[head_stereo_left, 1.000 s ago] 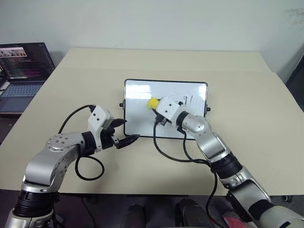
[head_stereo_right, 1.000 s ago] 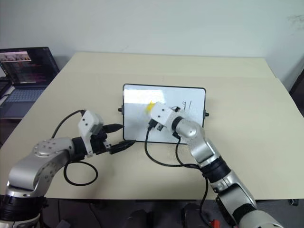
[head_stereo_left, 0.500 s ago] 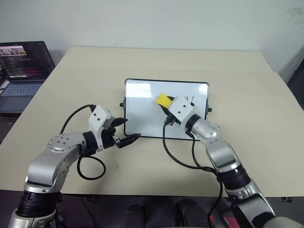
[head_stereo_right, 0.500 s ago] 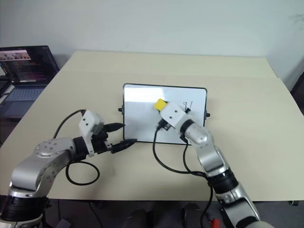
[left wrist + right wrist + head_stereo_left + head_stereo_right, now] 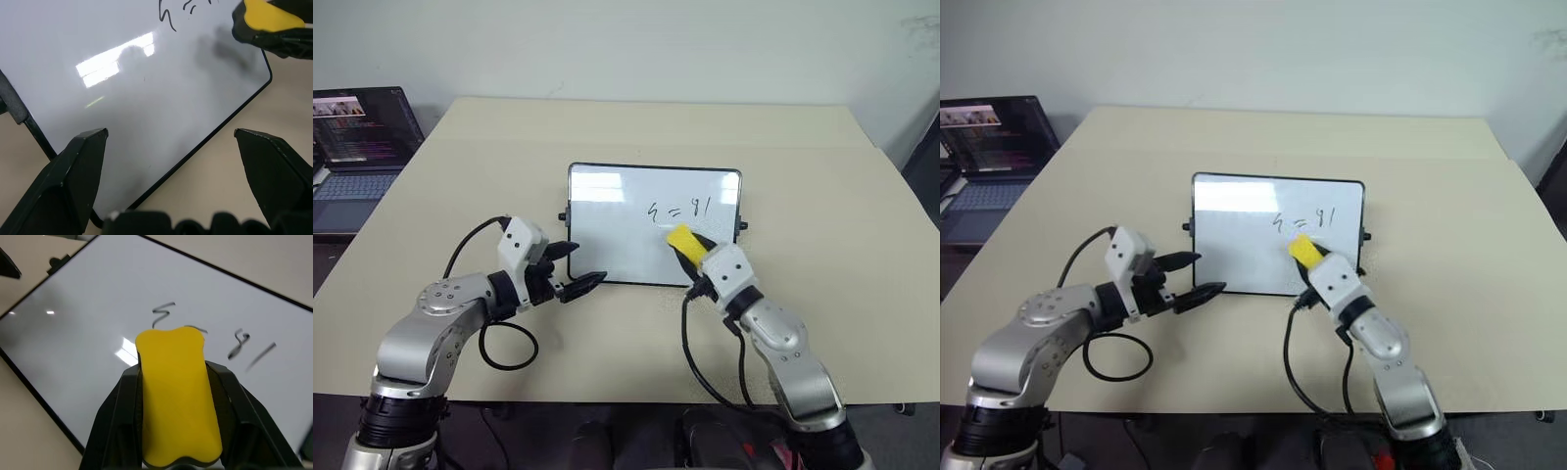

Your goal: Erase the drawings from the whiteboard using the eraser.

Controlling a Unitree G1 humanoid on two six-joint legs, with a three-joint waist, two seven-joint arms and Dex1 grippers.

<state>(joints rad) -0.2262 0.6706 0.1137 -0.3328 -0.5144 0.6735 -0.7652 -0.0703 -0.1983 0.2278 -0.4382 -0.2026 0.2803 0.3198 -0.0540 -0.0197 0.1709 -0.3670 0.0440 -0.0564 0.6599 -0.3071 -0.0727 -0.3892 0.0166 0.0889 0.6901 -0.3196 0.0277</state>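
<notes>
The whiteboard (image 5: 607,230) lies flat at the middle of the tan table. The drawings (image 5: 678,210), a short row of dark strokes, sit in its far right part and also show in the right wrist view (image 5: 215,333). My right gripper (image 5: 693,253) is shut on the yellow eraser (image 5: 679,238), which it holds over the board's near right area, just below the strokes. The eraser (image 5: 176,391) sits between both fingers (image 5: 122,411). My left gripper (image 5: 578,267) stands open at the board's near left corner, with the board's glossy surface (image 5: 146,98) ahead of it.
An open laptop (image 5: 357,147) sits off the table's far left corner. Black cables loop on the table from each wrist, one by the left arm (image 5: 504,343) and one by the right arm (image 5: 690,343). Bare table (image 5: 822,196) lies right of and beyond the board.
My right gripper has drawn the eraser from the board's middle toward its near right part, uncovering the row of strokes. The left gripper has stayed in place.
</notes>
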